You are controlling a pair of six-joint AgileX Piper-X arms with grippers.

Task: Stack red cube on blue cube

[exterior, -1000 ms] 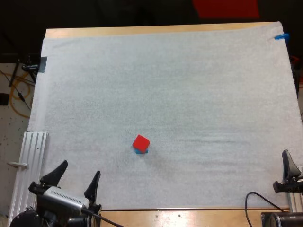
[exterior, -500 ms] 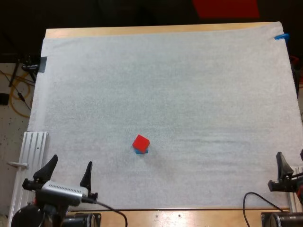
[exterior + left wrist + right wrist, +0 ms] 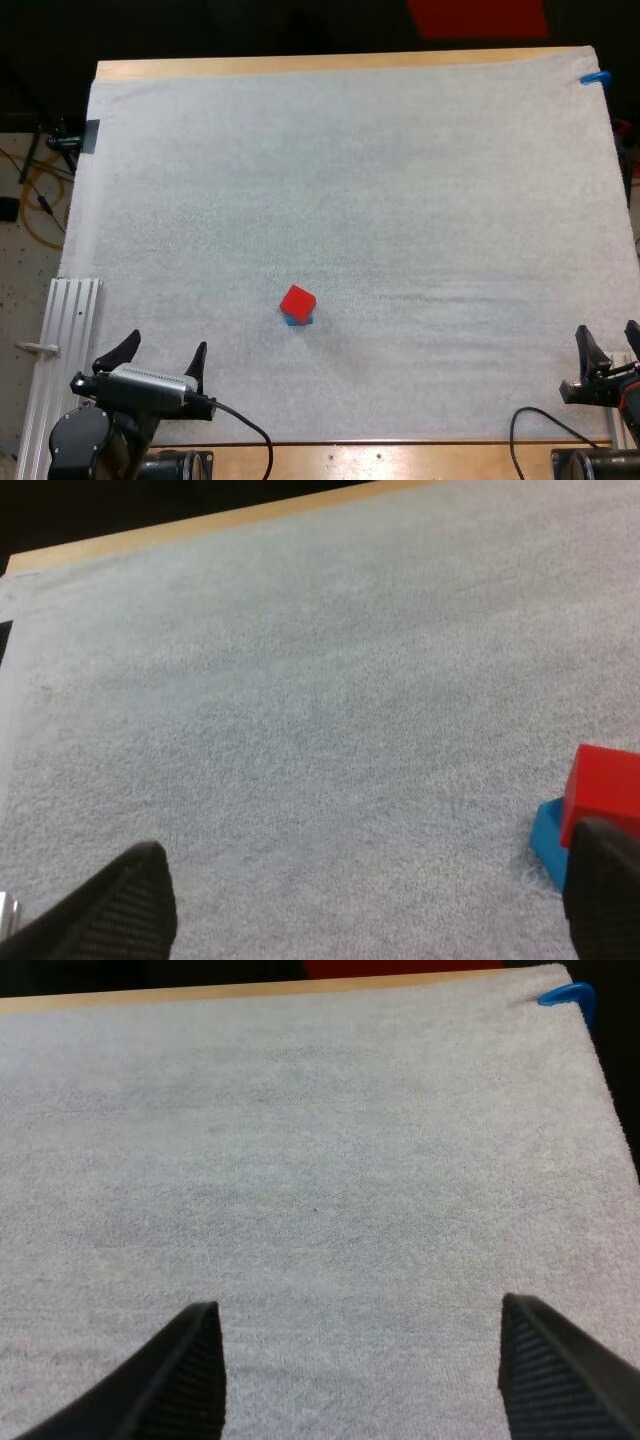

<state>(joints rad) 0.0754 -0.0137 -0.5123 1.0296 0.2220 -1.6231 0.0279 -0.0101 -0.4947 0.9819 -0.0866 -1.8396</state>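
Observation:
The red cube [image 3: 298,301] rests on top of the blue cube [image 3: 298,319] on the white mat [image 3: 350,200], a bit left of the mat's centre and toward the front. Just a sliver of blue shows beneath it. In the left wrist view the red cube [image 3: 603,790] sits on the blue cube [image 3: 548,837] beside one of my fingers [image 3: 603,895]. My left gripper [image 3: 160,355] is open at the mat's front left, apart from the stack. My right gripper [image 3: 607,345] is open at the front right edge, its fingertips [image 3: 180,1375] wide apart over bare mat.
A ribbed metal rail [image 3: 60,360] lies along the mat's left front side. The wooden table edge [image 3: 330,64] runs along the far side. Cables lie on the floor to the left.
Both arms have come down a little. The stack has not moved.

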